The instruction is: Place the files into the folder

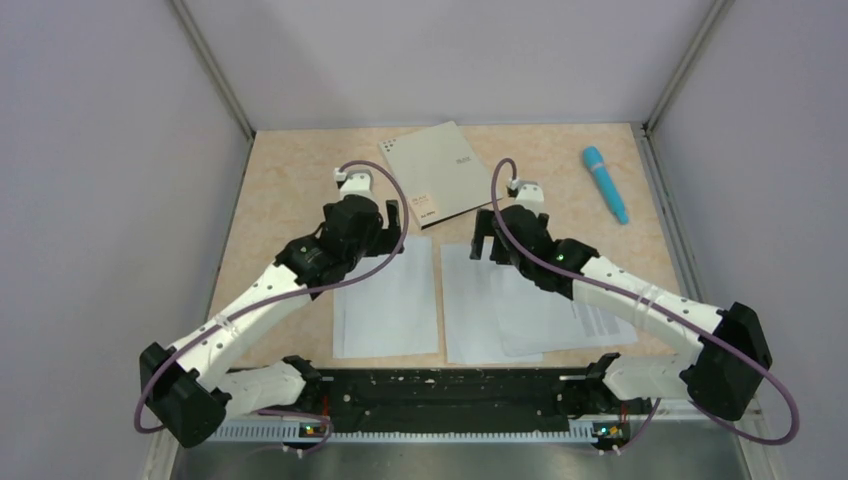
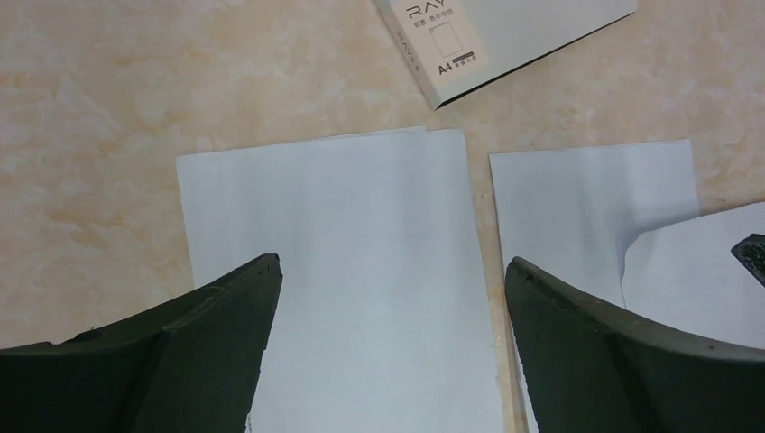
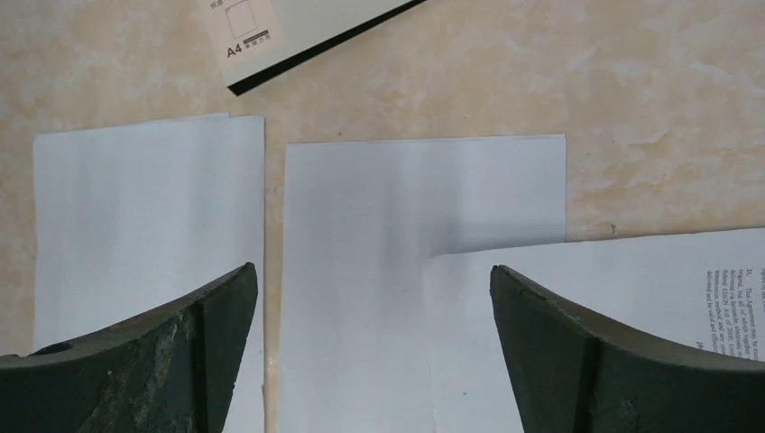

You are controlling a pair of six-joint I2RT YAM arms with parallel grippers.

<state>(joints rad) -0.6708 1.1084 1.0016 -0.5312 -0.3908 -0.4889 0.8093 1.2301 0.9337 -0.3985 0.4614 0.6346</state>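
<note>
Top external: we see a mottled beige counter (image 1: 300, 180), lilac walls (image 1: 100, 150), thin white files (image 1: 390, 300), a matte grey folder (image 1: 437, 170); left claw (image 2: 392, 264) and right claw (image 3: 372, 270) gape wide, empty.

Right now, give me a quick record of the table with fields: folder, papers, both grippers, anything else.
folder: closed, grey side up, lying skewed at the far middle of the table
files: flat on the table, none inside the folder; left sheet, middle sheet, printed sheet overlapping the middle one
left gripper: open, above the left sheet, holding nothing
right gripper: open, above the middle sheet, holding nothing
other: blue pen-like object, far right
</note>
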